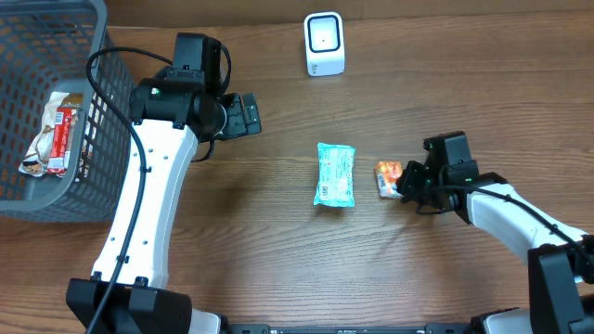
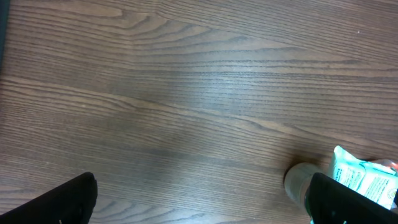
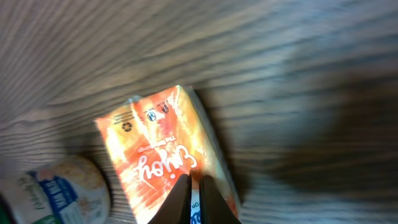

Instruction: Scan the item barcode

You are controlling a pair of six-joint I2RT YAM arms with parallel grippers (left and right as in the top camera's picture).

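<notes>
Toward the right of the surface [image 1: 278, 250], the orange packet [image 1: 387, 176] lay flat on the wood with the right claw [image 1: 401, 188] shut just over its nearer edge, the two fingers almost together. Just left of it, apart by a narrow strip of wood, lay a teal packet [image 1: 335, 173], lengthwise front to back. Well beyond both, near the far edge, stood the white scanner [image 1: 324, 44], upright and alone.

Further left, the left claw [image 1: 243, 115] hung over bare wood with its fingers spread wide and nothing between them. At the far left sat a grey mesh basket [image 1: 46, 206], and inside it wrapped snacks [image 1: 58, 130], one red and one white and brown, lay against the floor of the basket.

Only the right wrist view gave the orange packet's face: white lettering, seen upside down, and small printed marks near one end; whether a barcode was among them could not be told through the blur. That view also caught a pale, blue-printed shape at its lower left corner, too blurred to name. The left wrist view showed the two dark fingers at its bottom corners and a corner of the teal packet beside the right-hand one, which the overhead view showed in full.
</notes>
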